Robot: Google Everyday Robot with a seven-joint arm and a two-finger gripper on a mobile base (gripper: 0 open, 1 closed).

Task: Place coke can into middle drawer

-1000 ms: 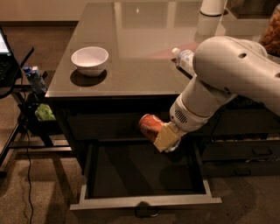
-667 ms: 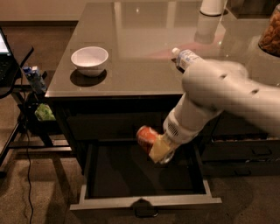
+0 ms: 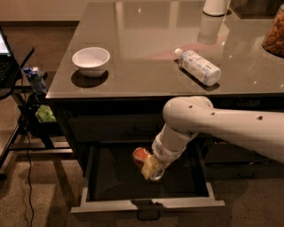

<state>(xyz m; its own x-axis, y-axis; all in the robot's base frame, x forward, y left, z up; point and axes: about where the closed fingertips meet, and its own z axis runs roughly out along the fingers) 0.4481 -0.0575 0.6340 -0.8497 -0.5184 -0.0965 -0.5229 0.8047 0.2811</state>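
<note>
The coke can (image 3: 140, 156) is a small red-orange can held tilted inside the open middle drawer (image 3: 111, 177). My gripper (image 3: 151, 167) is shut on the coke can, low in the drawer just above its dark floor, right of the drawer's centre. The drawer is pulled out fully, with its light grey front panel (image 3: 146, 205) and small bar handle (image 3: 148, 213) at the bottom of the view. My white arm (image 3: 213, 124) reaches in from the right and hides the drawer's right rear part.
On the grey countertop (image 3: 146, 48) stand a white bowl (image 3: 91, 60) at the left and a clear plastic bottle (image 3: 199, 66) lying on its side. A white cylinder (image 3: 216, 6) and a snack jar (image 3: 275, 33) stand at the back right. A cart with a laptop (image 3: 17, 80) stands left.
My arm has lowered and moved left, carrying the coke can from the level of the drawer's opening down into the middle drawer. The bottle on the counter is now uncovered.
</note>
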